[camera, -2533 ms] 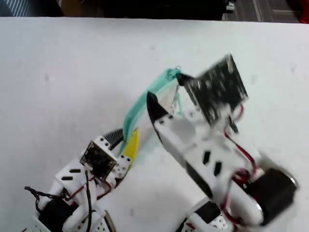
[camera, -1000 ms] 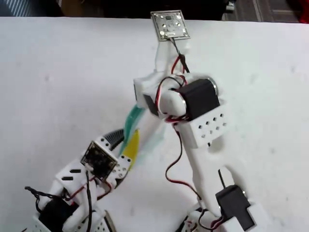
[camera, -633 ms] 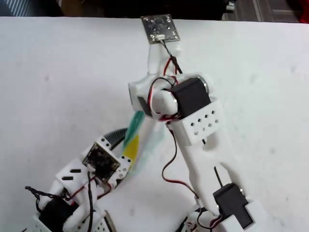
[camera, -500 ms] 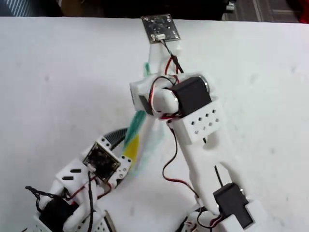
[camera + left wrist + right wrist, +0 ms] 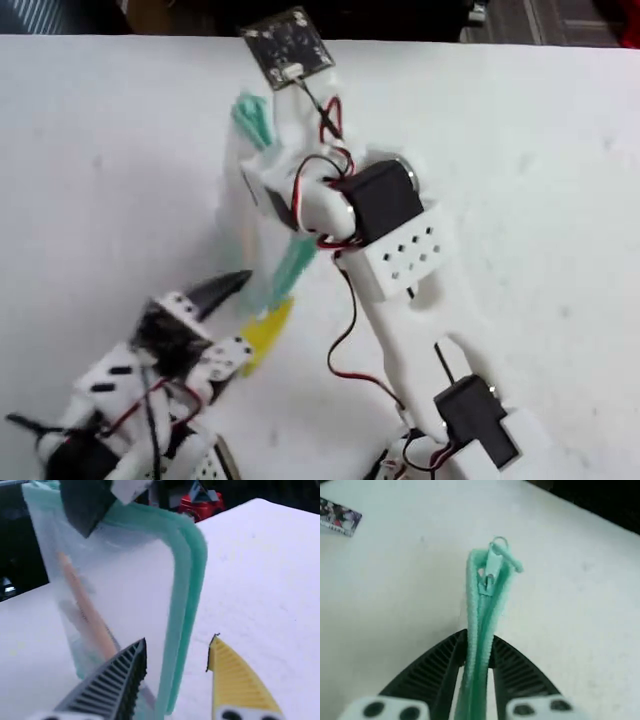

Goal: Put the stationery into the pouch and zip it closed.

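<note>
A clear pouch (image 5: 125,595) with a teal zip border stands on edge, a wooden pencil (image 5: 85,610) showing inside it. My right gripper (image 5: 479,655) is shut on the pouch's teal zip edge (image 5: 480,610), just behind the zip pull (image 5: 495,555). From above, the right arm (image 5: 385,215) covers most of the pouch (image 5: 250,115), whose teal ends stick out on either side. My left gripper (image 5: 178,642) is open at the pouch's near end, its black finger (image 5: 120,680) and yellow finger (image 5: 235,680) on either side of the teal border. I cannot tell whether they touch it.
White tabletop (image 5: 540,150) lies all around, with open room on the left and right. A small printed card (image 5: 337,517) lies on the table far beyond the pouch. The table's dark far edge (image 5: 150,20) is close behind the right arm's wrist.
The right arm has swung left and farther away, carrying the pouch's zip end with it. The left gripper has opened and drawn back toward the near left corner.
</note>
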Controlling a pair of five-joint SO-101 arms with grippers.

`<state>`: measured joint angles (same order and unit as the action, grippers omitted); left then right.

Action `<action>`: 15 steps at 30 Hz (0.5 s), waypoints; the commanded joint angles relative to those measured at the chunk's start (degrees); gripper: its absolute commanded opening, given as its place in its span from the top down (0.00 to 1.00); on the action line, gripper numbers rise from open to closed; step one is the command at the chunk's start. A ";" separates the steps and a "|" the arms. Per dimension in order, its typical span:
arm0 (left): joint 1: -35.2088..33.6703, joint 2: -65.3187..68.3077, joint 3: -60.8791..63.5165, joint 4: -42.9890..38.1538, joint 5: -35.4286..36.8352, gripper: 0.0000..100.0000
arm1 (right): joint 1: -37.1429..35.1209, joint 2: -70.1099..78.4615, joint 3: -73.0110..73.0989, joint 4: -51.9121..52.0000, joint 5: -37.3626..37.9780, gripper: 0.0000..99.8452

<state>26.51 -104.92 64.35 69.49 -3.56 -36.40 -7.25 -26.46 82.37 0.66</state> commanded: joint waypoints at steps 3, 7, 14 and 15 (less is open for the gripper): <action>-17.54 -0.04 -5.10 -1.93 7.91 0.78 | 0.13 -0.75 -3.25 -9.63 1.67 0.98; -26.33 -0.04 0.00 -8.26 13.89 0.78 | 4.00 1.10 0.00 -9.89 1.67 0.98; -31.78 0.04 8.97 -18.81 18.29 0.78 | 16.92 4.26 13.54 -11.74 1.67 0.98; -32.31 0.04 9.58 -19.52 18.73 0.78 | 18.86 4.18 15.38 -12.88 1.67 0.98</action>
<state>-3.56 -104.84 72.44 54.90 13.23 -22.51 -2.95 -14.86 71.47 1.54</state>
